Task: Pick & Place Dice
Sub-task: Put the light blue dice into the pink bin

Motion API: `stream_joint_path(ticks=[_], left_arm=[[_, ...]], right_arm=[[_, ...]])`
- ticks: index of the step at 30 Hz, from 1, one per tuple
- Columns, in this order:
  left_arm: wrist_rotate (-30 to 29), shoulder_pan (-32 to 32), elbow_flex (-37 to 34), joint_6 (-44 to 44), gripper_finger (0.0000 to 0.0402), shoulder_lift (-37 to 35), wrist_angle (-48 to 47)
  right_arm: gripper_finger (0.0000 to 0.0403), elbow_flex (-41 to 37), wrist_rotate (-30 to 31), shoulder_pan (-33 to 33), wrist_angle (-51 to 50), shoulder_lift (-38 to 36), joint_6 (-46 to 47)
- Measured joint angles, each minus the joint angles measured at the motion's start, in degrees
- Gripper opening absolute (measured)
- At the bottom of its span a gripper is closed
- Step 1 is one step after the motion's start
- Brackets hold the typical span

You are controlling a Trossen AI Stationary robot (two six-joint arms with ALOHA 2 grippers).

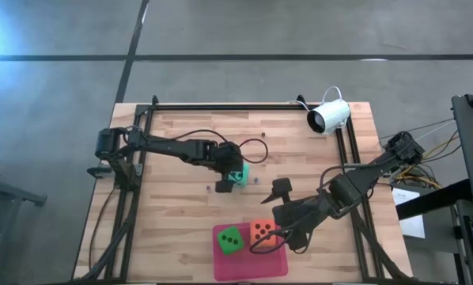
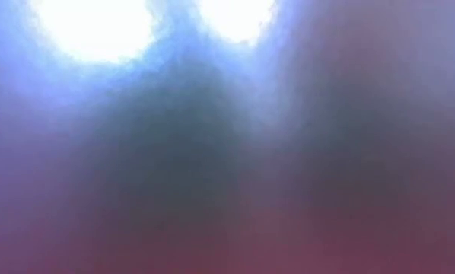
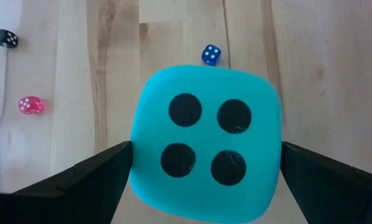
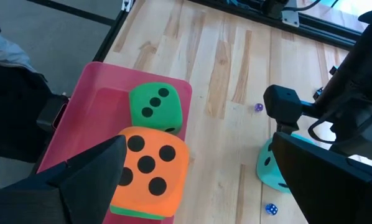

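Note:
A teal die (image 3: 204, 143) with four black pips facing the camera rests on the wooden table (image 1: 181, 214). My left gripper (image 3: 206, 155) is open around it, one finger at each side; the high view shows the gripper (image 1: 230, 180) over the die (image 1: 240, 176) at mid-table. A green die (image 4: 155, 107) and an orange die (image 4: 150, 171) sit on the pink mat (image 4: 86, 99). A green edge (image 4: 136, 211) shows under the orange die. My right gripper (image 4: 198, 142) hangs open above the mat's far side (image 1: 278, 212). The low view shows only blur. My left gripper's fingers (image 3: 111, 165) stand at the teal die's two opposite sides (image 3: 135, 149), slanting down from the table's left. The die sits flat on the table. I cannot tell whether either finger touches it.
Small dice lie on the wood: black (image 3: 5, 38), pink (image 3: 30, 104), blue (image 3: 211, 55) and purple (image 4: 258, 107). A white camera (image 1: 329, 116) stands at the far right corner. A black frame (image 1: 221, 105) runs along the table's edges.

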Motion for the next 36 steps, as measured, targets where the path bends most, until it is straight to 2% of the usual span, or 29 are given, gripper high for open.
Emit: stream_joint_path(ticks=[17,26,36], left_arm=[[0.9,-0.4,1.29,0.47,0.0399,0.0,-0.35],[-1.94,-0.4,1.42,2.51,0.0399,-0.67,-0.03],[-2.24,-0.4,-0.27,0.91,0.0399,-0.74,1.14]], right_arm=[[0.04,0.0,0.01,-0.02,0.07,0.01,0.0],[0.04,0.0,0.01,-0.02,0.13,0.02,0.0],[0.04,0.0,0.0,0.0,0.09,0.02,0.0]])
